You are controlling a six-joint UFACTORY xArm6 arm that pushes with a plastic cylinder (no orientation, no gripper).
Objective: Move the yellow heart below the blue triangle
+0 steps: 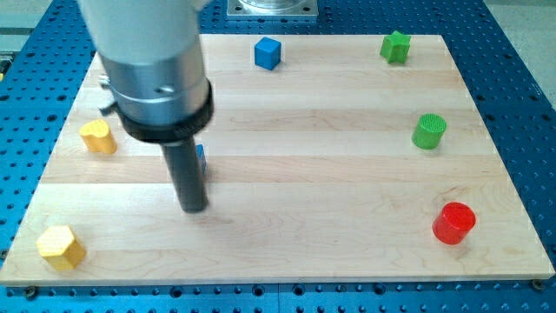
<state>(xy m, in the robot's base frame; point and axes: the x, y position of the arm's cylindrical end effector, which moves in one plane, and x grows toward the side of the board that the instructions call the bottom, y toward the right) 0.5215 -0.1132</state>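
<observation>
Yellow heart-shaped block (99, 136) sits near the view's left edge of the pale wooden bench (330, 174), apart from the rod, and it doesn't look pushed home yet. Blue triangle block (201, 161) is nearly hidden behind the dark rod; only a sliver of blue shows, so its shape I can't confirm. My tip (193, 209) rests just below that sliver, well right of the heart. No gripper on this arm, so there's nothing open or closed to report.

By my read, the job is barely begun: the heart has yet to travel rightward and down to land under the triangle. Room looks generous there, with bare wood below the triangle. A yellow hexagonal block (61, 247) waits at the bottom-left corner, close to the edge. Blue cube (268, 53), green star (395, 47), green cylinder (428, 131) and red cylinder (454, 223) stand well apart.
</observation>
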